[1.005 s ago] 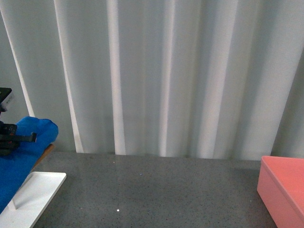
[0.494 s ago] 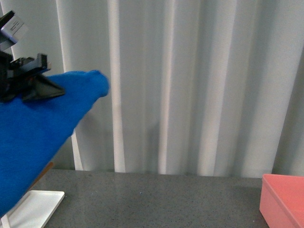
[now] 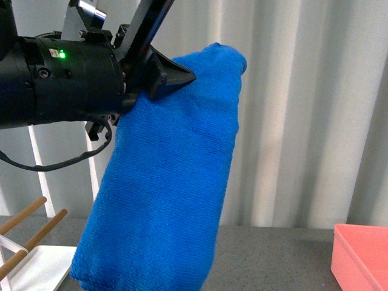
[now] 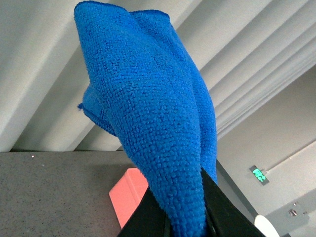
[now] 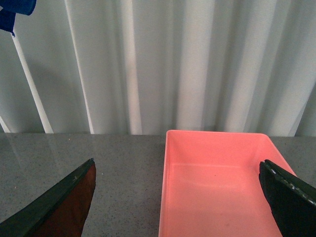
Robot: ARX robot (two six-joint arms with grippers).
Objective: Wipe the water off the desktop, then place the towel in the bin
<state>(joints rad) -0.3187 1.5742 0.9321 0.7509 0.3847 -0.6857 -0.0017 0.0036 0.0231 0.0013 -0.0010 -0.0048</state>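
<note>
the left fingers (image 3: 171, 76) have swung up and across, pinching the towel (image 3: 176, 182), which hangs above the bench (image 3: 273, 248) well apart from the bin (image 3: 362, 254), right fingers (image 5: 177, 168) spread, so wiping and binning both look undone.

Soft even daylight, sharp, no glare

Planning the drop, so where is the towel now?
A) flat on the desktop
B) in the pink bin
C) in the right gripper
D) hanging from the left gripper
D: the blue towel hangs pinched in the left gripper, and the pink bin shows no cloth.
</note>
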